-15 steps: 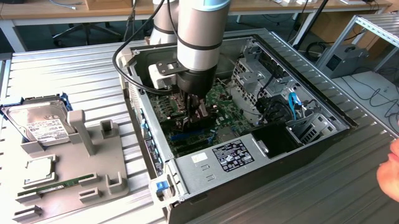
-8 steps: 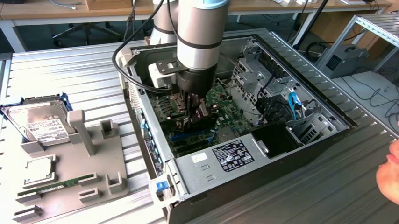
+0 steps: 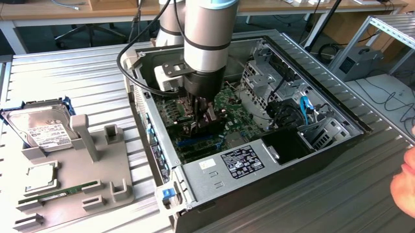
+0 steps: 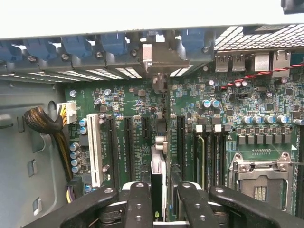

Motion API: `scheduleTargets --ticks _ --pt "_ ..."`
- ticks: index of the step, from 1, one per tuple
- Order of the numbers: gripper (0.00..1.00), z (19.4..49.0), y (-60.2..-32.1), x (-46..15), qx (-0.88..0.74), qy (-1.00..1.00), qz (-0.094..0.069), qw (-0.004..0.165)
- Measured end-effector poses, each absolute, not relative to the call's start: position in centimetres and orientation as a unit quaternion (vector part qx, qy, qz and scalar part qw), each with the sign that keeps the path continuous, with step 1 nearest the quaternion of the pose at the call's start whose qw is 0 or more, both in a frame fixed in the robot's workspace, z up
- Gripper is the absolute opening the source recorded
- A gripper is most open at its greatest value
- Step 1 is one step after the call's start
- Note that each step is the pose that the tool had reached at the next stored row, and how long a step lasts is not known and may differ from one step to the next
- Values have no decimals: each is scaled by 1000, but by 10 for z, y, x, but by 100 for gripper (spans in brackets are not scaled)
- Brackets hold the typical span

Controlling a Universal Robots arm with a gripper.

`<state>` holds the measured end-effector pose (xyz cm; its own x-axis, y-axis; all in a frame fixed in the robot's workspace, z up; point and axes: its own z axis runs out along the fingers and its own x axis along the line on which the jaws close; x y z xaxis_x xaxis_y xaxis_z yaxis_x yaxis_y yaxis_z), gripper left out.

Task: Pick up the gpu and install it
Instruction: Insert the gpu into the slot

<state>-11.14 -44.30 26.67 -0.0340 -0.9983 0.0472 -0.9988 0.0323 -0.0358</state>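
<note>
I'm down inside the open computer case [image 3: 337,104], which lies on its side on the ribbed metal counter [image 3: 71,73]. My jaws [image 3: 199,115] are partly closed, clamped on the gpu [image 3: 209,127], gripping its upper edge with the card hanging below. In the wrist view the black fingers [image 4: 137,204] sit on either side of the thin card [image 4: 159,166], seen edge-on. It stands on edge over the green motherboard [image 4: 247,104]. Its long axis runs along the black expansion slots [image 4: 128,142], and its silver metal bracket [image 4: 164,57] points toward the case's rear wall with the blue slot clips [image 4: 76,47]. Whether the card's bottom edge is seated in a slot, I cannot tell.

The case also holds a power supply [image 3: 240,162] with a black label at its near end, a drive cage [image 3: 266,77] and a blue cable [image 3: 304,104] on the exterior view's right. Beside the slots the wrist view shows a white slot [image 4: 95,147], the empty processor socket [image 4: 261,180] and a sleeved cable bundle [image 4: 42,123].

Close beside the case, on the exterior view's left, a grey parts tray [image 3: 77,179] sits on the counter. It carries a silver hard drive [image 3: 42,128] in a blue frame, a processor [image 3: 42,174] lying flat, and a slim green memory stick [image 3: 61,191] in its groove. A person's hand [image 3: 405,179] shows at the exterior view's right edge.
</note>
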Motion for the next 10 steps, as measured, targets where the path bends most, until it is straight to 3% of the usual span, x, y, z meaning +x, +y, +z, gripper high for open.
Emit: scheduleTargets --ticks 10 --pt "26 266 -443 -111 709 -704 27 2"
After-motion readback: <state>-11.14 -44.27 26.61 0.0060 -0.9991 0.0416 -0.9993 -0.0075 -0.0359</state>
